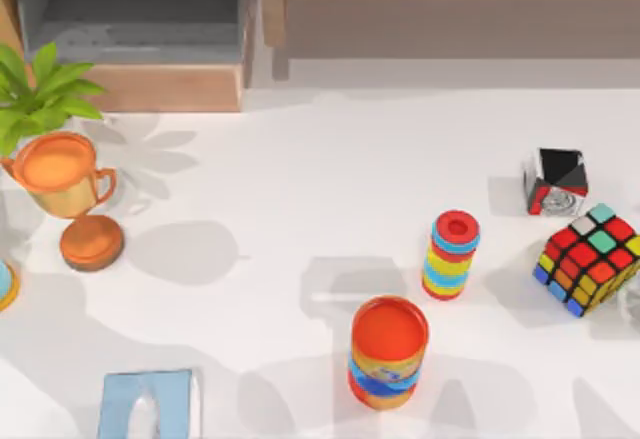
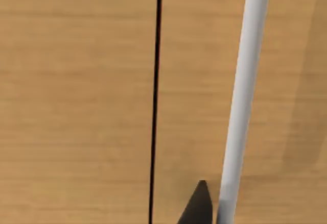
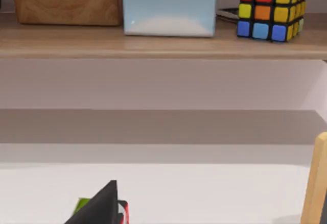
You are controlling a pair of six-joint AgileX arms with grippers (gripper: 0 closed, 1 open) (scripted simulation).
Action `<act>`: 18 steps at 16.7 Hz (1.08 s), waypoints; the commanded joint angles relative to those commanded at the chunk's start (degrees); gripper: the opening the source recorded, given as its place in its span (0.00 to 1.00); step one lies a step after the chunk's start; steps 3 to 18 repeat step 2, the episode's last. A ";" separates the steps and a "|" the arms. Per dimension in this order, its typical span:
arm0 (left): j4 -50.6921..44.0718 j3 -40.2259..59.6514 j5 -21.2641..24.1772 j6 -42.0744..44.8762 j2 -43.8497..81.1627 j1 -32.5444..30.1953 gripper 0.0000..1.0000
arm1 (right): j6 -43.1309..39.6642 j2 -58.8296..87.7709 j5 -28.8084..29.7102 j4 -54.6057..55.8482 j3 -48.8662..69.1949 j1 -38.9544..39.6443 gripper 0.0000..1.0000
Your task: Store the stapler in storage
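Note:
The stapler is out of view. The storage is an open drawer with a grey inside (image 1: 140,9), set in a wooden cabinet at the table's back left. A dark part of my left gripper (image 2: 198,204) sits close to a wooden panel (image 2: 76,106) that has a black seam and a pale bar-shaped handle (image 2: 245,81). A dark part of my right gripper (image 3: 102,206) hangs low over a white surface, facing a wooden shelf (image 3: 153,45).
On the table stand an orange can (image 1: 388,351), a stack of coloured rings (image 1: 452,254), a colour cube (image 1: 590,257), a small black-and-red box (image 1: 556,181), a light blue tissue box (image 1: 148,404), a trophy (image 1: 60,174) and a plant (image 1: 35,94).

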 joint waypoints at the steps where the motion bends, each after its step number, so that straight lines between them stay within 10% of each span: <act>1: 0.00 0.00 0.00 0.00 0.00 0.00 1.00 | 0.00 0.00 0.00 0.00 0.00 0.00 1.00; 18: 0.00 0.00 0.00 0.00 0.00 0.00 1.00 | 0.00 0.00 0.00 0.00 0.00 0.00 1.00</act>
